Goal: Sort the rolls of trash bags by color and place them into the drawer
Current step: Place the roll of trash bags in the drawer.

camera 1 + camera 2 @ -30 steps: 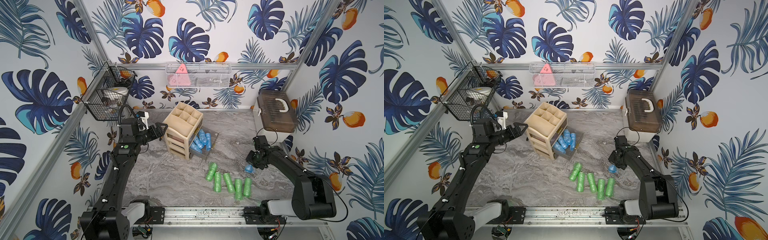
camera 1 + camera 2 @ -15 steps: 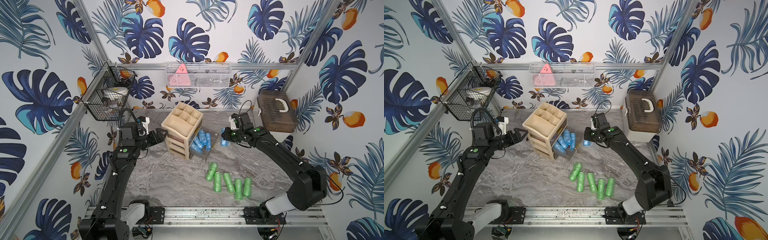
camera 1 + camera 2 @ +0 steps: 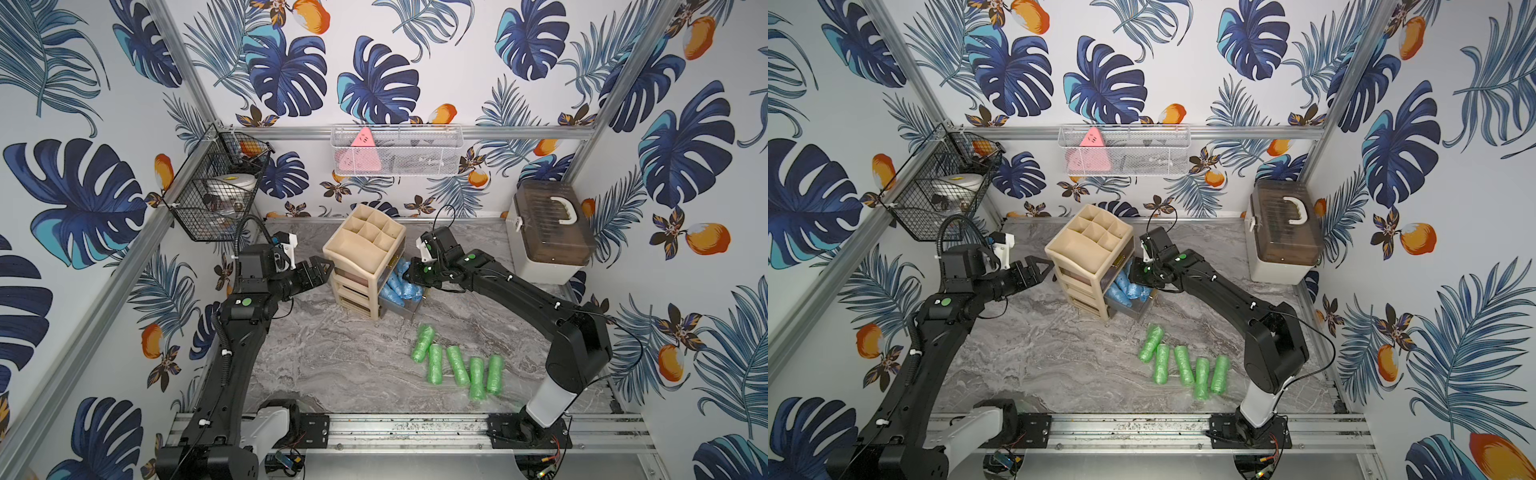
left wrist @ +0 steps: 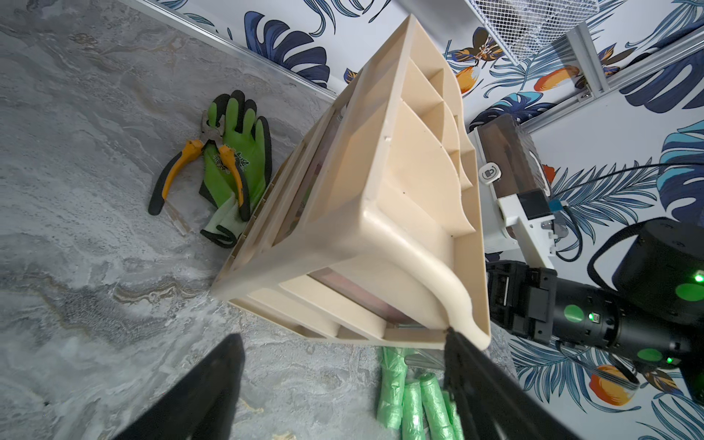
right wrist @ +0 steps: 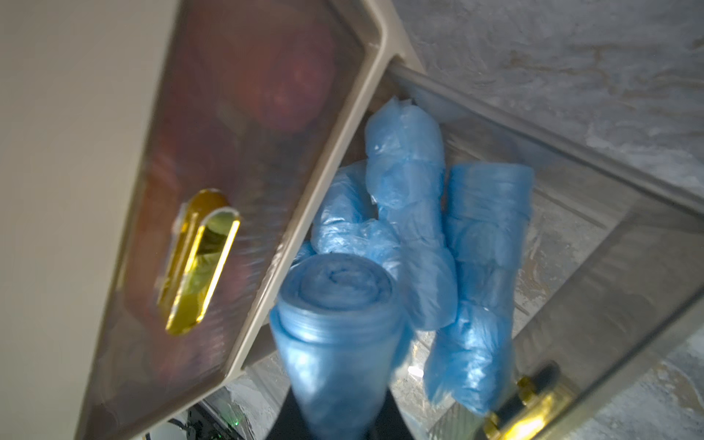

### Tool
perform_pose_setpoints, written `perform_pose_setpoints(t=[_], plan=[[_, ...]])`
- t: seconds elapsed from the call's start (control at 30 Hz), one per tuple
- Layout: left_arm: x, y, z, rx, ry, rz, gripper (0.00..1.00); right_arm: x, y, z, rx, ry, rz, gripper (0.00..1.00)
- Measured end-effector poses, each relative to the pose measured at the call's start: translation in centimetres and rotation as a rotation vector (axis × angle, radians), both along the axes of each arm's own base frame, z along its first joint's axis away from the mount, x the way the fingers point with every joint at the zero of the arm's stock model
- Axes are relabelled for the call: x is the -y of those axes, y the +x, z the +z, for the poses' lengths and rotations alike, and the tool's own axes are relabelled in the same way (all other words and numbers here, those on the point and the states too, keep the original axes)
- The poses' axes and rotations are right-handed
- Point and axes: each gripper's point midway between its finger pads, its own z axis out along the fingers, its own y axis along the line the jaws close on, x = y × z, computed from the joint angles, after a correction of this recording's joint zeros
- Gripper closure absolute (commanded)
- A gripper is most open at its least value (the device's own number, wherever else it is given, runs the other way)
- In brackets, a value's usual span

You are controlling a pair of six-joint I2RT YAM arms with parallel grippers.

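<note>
Several blue rolls [image 3: 397,286] [image 3: 1124,290] lie in the open bottom drawer [image 3: 409,309] [image 5: 571,152] of the beige drawer unit [image 3: 365,257] [image 3: 1088,249]. My right gripper [image 3: 412,276] [image 3: 1136,274] [image 5: 335,423] hangs over that drawer, shut on one more blue roll [image 5: 335,335] that hides its fingers. Several green rolls [image 3: 457,368] [image 3: 1183,368] [image 4: 411,400] lie side by side on the marble table, in front of the unit. My left gripper [image 3: 320,269] [image 3: 1038,270] [image 4: 341,343] is open at the unit's left corner, holding nothing. No pink roll lies loose in view.
The drawer above is shut, with a gold handle [image 5: 198,263] and reddish shapes behind its tinted front. A green glove [image 4: 244,152] and pliers [image 4: 183,164] lie behind the unit. A brown-lidded box [image 3: 548,232] stands back right. Wire baskets [image 3: 216,187] [image 3: 395,149] hang on the walls.
My right arm has swung from the table's right side to the open drawer, carrying the blue roll. The left gripper has stayed beside the unit, shifting only slightly.
</note>
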Motion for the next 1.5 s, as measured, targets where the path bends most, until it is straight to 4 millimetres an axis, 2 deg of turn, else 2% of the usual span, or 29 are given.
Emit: perform_pose_setpoints(t=[0.17,0.27,0.37,0.47,0.57,0.63,0.7,0.83,0.93,1.33,1.43,1.5], plan=[[0.0,-0.1,-0.1,-0.003,0.002,0.002,0.14,0.2,-0.5,-1.1,-0.059,-0.008,-0.106,0.81],[0.0,-0.1,0.0,-0.002,0.003,0.002,0.14,1.1,-0.5,-2.0,-0.09,-0.033,-0.176,0.69],[-0.1,-0.1,0.0,0.0,0.005,0.002,0.14,2.0,-1.0,-2.9,-0.121,-0.054,-0.221,0.52],[-0.1,-0.1,0.0,0.0,0.006,0.003,0.14,2.3,-1.3,-2.8,-0.127,-0.053,-0.246,0.44],[-0.1,0.0,0.3,0.003,0.006,0.003,0.14,2.5,-1.4,-2.4,-0.128,-0.044,-0.259,0.41],[-0.1,0.0,0.5,0.007,0.007,0.003,0.14,2.8,-1.5,-1.9,-0.121,-0.048,-0.267,0.43],[-0.1,0.0,0.6,0.011,0.008,0.004,0.14,3.2,-1.7,-1.3,-0.108,-0.048,-0.274,0.5],[-0.1,0.2,0.8,0.013,0.009,0.005,0.14,3.7,-1.5,-0.3,-0.073,-0.053,-0.279,0.79],[-0.3,0.4,1.1,0.018,0.014,0.009,0.14,3.6,-1.4,-0.4,-0.064,-0.062,-0.262,0.91],[-0.7,1.6,3.0,0.048,0.043,0.017,0.14,2.5,-0.3,-4.0,-0.108,-0.117,-0.242,0.96],[-0.8,2.1,3.1,0.044,0.048,0.02,0.14,2.5,-0.3,-3.9,-0.11,-0.121,-0.239,0.96],[-1.0,2.6,3.1,0.039,0.053,0.025,0.13,2.4,-0.2,-3.2,-0.098,-0.112,-0.237,0.94]])
